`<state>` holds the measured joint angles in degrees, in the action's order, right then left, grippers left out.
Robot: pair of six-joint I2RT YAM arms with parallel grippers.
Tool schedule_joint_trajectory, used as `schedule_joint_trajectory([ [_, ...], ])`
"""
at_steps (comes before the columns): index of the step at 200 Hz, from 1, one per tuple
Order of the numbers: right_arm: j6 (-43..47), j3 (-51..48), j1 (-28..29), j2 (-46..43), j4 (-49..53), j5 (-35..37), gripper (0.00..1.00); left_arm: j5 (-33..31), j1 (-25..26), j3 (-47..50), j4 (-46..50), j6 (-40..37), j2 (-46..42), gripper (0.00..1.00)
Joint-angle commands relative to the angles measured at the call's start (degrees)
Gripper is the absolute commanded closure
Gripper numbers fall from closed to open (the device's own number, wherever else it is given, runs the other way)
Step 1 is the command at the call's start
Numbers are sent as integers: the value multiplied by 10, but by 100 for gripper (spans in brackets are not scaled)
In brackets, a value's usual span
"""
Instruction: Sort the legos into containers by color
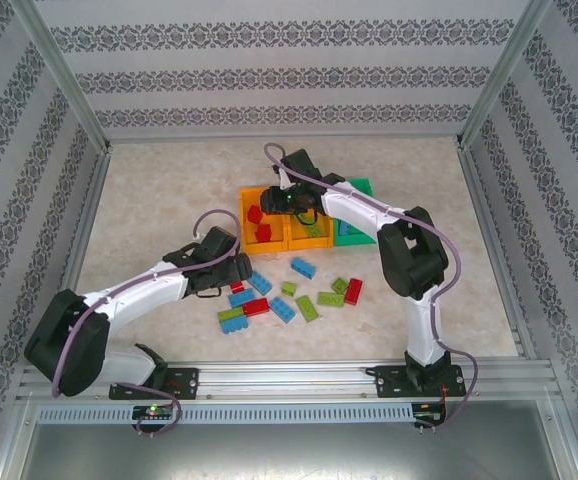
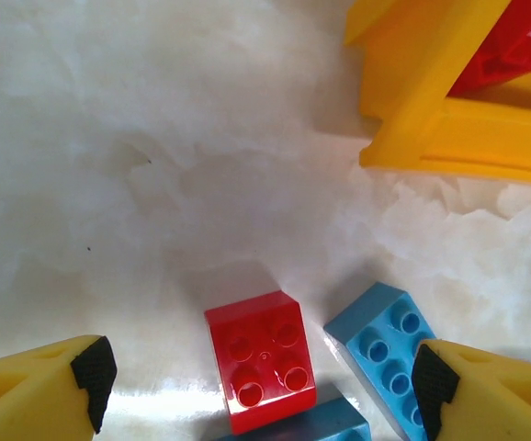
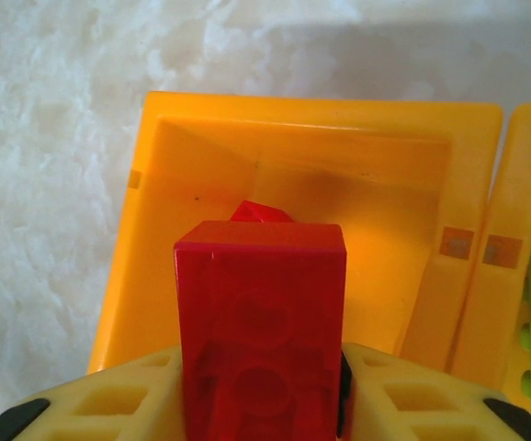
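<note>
Patterned wallpaper covers the walls around a pale, marbled surface, with both arms bolted at its near edge

Towards the back of the surface three bins stand joined in a row: a left orange bin, a middle orange bin and a green bin. Two red pieces lie in the left orange bin, and a light green piece lies in the middle one. In front of the bins the loose bricks are scattered in red, blue and light green, some touching, some apart

The right gripper hangs over the left orange bin. From its wrist camera, a red brick stands on end between the yellow fingers, which press it from both sides, so this gripper is narrow and holding that brick. Past the brick the inside of the left orange bin shows, with the tip of another red piece on its floor, and the rim of the middle orange bin runs just beside it on the right

The left gripper is low over the back-left end of the scattered pile. It is spread wide, its black-tipped fingers well apart on either side of a small red brick that lies studs up on the surface, gripped by nothing. A blue brick lies just beside that one, close to the other finger, and a corner of the left orange bin shows beyond
</note>
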<state>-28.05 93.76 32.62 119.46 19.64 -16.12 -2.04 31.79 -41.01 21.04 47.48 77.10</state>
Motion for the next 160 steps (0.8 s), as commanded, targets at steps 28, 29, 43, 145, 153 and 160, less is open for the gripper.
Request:
schedule_joint_trajectory([
  [28,9,15,0,-4,5,0,45,22,-1,-10,27,26,34,22],
  [29,9,15,0,-5,4,1,44,21,-1,-11,26,26,35,22],
  [43,11,10,0,-16,2,2,43,23,-1,-12,24,30,43,24],
  [145,20,-134,-11,-162,-39,26,33,4,0,-42,26,25,89,32],
  [153,23,-153,-16,-179,-39,29,33,3,-1,-42,23,24,93,34],
  [160,25,-171,-20,-195,-37,35,33,3,-1,-44,21,24,97,35],
])
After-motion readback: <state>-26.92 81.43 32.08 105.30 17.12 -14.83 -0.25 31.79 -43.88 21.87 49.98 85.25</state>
